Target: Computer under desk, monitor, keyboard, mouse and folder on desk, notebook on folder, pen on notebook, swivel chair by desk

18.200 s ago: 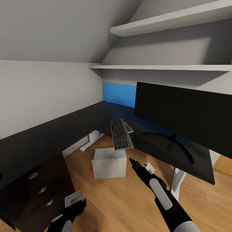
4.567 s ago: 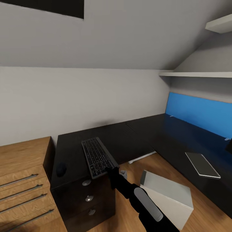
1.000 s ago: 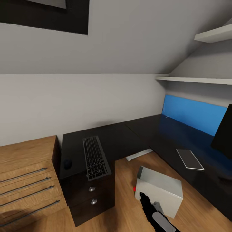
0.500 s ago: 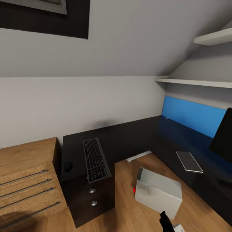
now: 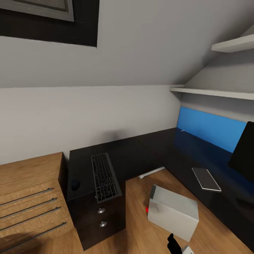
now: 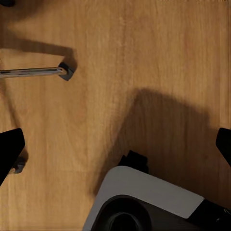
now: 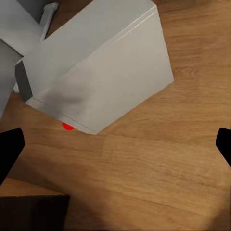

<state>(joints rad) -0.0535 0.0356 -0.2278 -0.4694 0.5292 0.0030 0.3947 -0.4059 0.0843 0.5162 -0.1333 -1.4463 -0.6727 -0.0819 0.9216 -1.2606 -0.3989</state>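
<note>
far left in the head view there's a light wooden cabinet (image 5: pixel 28 197) with long metal handles, butted up against the end of the black table (image 5: pixel 141 151). a small dark mouse (image 5: pixel 74 184) sits on the table near that end, and just beside it the keyboard (image 5: pixel 104 176) lies flat with its near end poking a little over the edge above the drawers (image 5: pixel 100 218) with round silver knobs.

moving right, the computer (image 5: pixel 173 211) sits tilted on the wood floor (image 5: pixel 141 233) in the crook of the l-shaped table, not tucked under it, red mark showing at its lower corner. the right tool (image 5: pixel 173 244) is just a black tip poking up at the bottom of that view, right in front of the computer. in the right wrist view the box (image 7: pixel 96 67) is straight ahead of the tool and apart from it, and the two fingertips (image 7: pixel 9 149) sit way out at either side with nothing between them, so it's spread wide.

further right a flat grey pad (image 5: pixel 206 179) lies on the table ahead of a blue panel (image 5: pixel 211 128) on the wall, and the black edge of the monitor (image 5: pixel 243 151) stands at the far right on the table.

left tool (image 6: pixel 115 149) hangs over bare floor, also spread wide and holding nothing, with a chrome chair leg (image 6: pixel 33 72) ahead of it.
</note>
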